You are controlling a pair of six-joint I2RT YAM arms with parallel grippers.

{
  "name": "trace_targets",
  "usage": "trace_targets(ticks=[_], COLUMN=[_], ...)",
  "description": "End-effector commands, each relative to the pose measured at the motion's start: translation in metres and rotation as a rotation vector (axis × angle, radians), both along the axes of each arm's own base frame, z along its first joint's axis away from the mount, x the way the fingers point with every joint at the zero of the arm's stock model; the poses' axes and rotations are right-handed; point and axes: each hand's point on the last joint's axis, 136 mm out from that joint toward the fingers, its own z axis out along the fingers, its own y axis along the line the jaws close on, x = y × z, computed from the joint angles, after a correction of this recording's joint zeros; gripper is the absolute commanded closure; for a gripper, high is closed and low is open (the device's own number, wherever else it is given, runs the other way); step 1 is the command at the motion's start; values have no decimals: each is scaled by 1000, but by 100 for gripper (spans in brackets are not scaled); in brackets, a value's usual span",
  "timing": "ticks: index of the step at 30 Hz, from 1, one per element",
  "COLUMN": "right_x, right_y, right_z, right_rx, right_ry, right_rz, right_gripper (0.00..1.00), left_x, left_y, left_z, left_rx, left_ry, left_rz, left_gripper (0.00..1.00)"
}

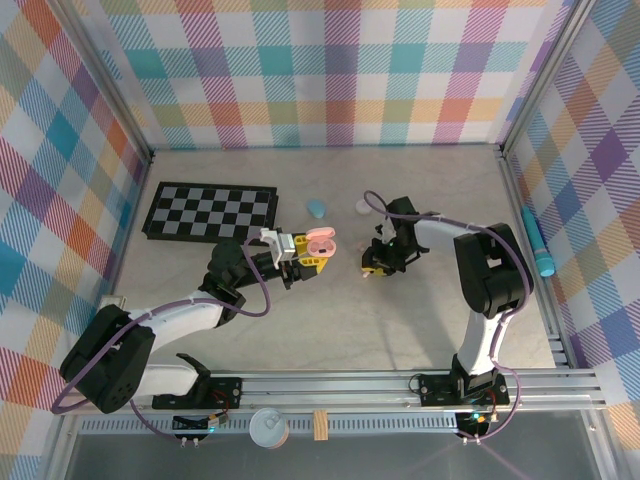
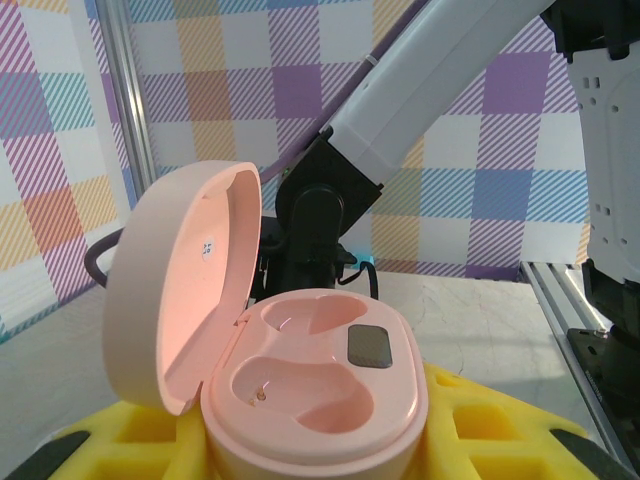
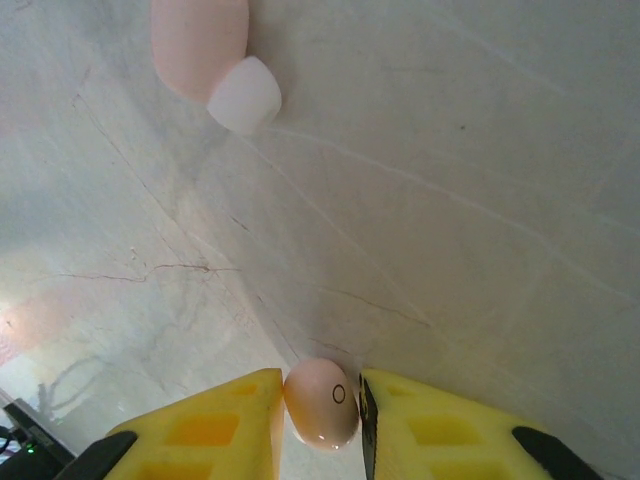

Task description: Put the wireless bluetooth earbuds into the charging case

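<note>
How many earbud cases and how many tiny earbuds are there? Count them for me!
Cases: 3 (pink case, light blue case, white case)
Earbuds: 2 (held pink earbud in the right gripper, loose pink earbud on the table)
Total: 5

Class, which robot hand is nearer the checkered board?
Left. The left hand, holding the open pink case, sits just right of the checkered board; the right hand is farther right.
</note>
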Motion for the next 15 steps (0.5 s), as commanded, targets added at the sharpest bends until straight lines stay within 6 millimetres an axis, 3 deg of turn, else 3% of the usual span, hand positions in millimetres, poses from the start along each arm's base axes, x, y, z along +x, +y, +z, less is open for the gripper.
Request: trace_targets(ticks=[1,6,10,15], right_x=[-13,-15,-12,-7], right_y=[-3,-6,-3,-18], right_z=[-4,-10,-6,6], right_rx=[-63,-101,-110,-200], right_ry=[25,31,20,-27], right_rz=[52,48,47,16], right_gripper=[73,77,77,80], left_x=[-4,-4,-5,-3], left_y=[4,4,4,4], left_z=[7,8,7,6], left_rx=[-11,-13,-13,-9], left_ry=[-60,-60,-59,-58], left_rz=[-13,-16,-15,-9], left_gripper=[71,71,71,71])
